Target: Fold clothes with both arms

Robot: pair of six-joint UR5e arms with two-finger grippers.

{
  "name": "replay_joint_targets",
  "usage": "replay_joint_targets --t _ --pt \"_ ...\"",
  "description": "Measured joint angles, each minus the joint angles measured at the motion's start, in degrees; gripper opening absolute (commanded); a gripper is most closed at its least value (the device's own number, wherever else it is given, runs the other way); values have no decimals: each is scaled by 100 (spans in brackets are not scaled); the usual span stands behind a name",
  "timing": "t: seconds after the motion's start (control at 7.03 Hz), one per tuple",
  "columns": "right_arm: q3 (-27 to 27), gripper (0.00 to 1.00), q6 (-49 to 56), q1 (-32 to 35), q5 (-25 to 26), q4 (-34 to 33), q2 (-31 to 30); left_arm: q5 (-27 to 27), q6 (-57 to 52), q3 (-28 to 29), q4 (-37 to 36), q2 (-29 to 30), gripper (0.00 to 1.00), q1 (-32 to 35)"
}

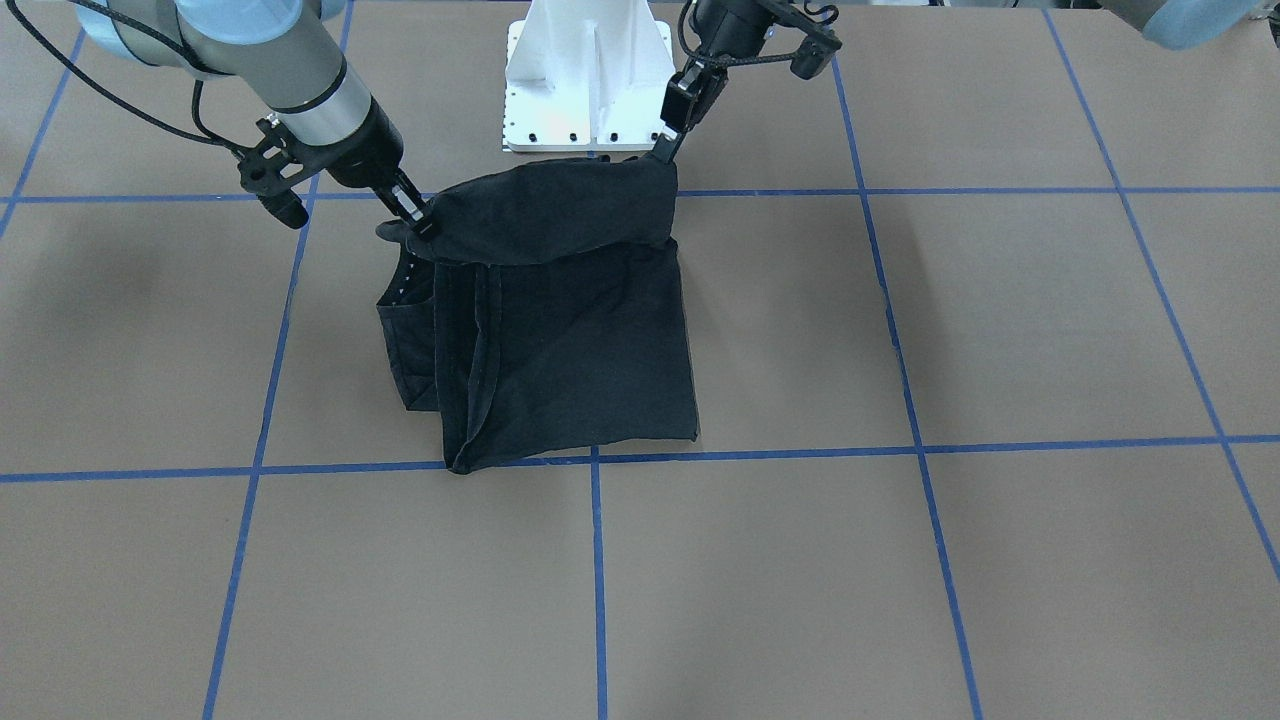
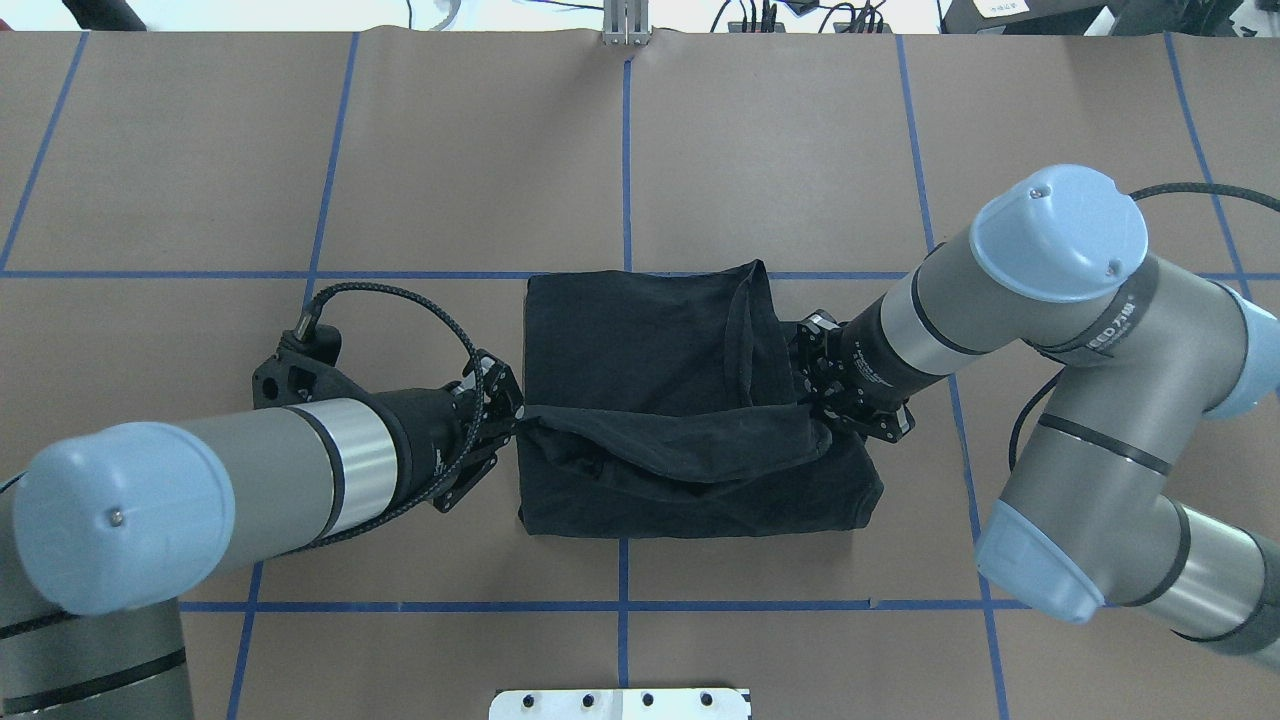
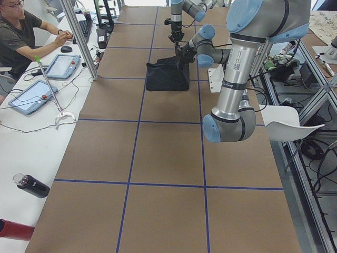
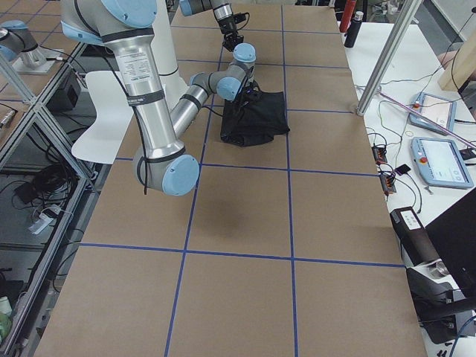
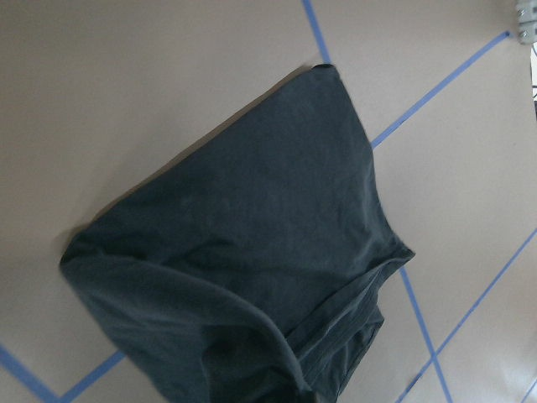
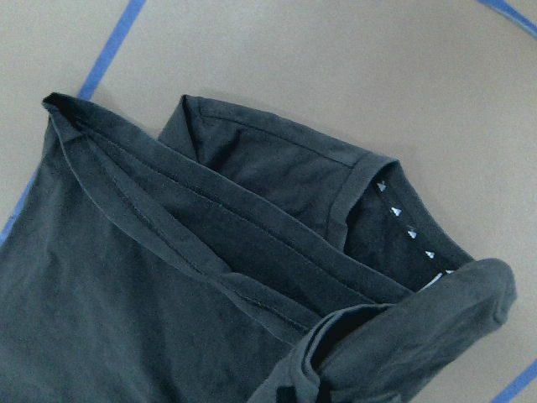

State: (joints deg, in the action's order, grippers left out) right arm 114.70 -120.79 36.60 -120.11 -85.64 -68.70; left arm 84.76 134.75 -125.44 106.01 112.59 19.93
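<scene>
Both left claw (image 1: 663, 150) and right claw (image 1: 420, 222) pinch the T-shirt (image 1: 580, 340) edge, tips lost in cloth.

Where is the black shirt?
In the overhead view the black T-shirt lies mid-table, between the left gripper and the right gripper, which each pinch one end of its raised edge.

One black T-shirt (image 1: 580, 340); two arms, left arm (image 2: 250, 480) and right arm (image 2: 1000, 290); two grippers, left gripper (image 2: 505, 410) and right gripper (image 2: 820, 390); one white base block (image 1: 585, 80).
</scene>
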Motion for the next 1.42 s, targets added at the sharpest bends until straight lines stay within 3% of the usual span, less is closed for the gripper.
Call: replay_joint_targets --t 0.57,0.71,0.85,1.14,1.42 --pt "-1402 0 710 387 -1 36 861 286 -581 1710 1142 432 0 877" --pt "-2055 30 843 492 3 84 1250 299 -735 2108 1348 535 27 1075" --pt "-2892 98 916 643 7 333 1709 315 -946 2655 1618 716 99 1300" --pt "-4552 100 1124 990 112 1174 2569 329 -1492 4324 2514 1319 100 1828" --pt "-4930 100 1328 1342 -167 1387 2855 484 -1826 4847 2786 1554 100 2170"
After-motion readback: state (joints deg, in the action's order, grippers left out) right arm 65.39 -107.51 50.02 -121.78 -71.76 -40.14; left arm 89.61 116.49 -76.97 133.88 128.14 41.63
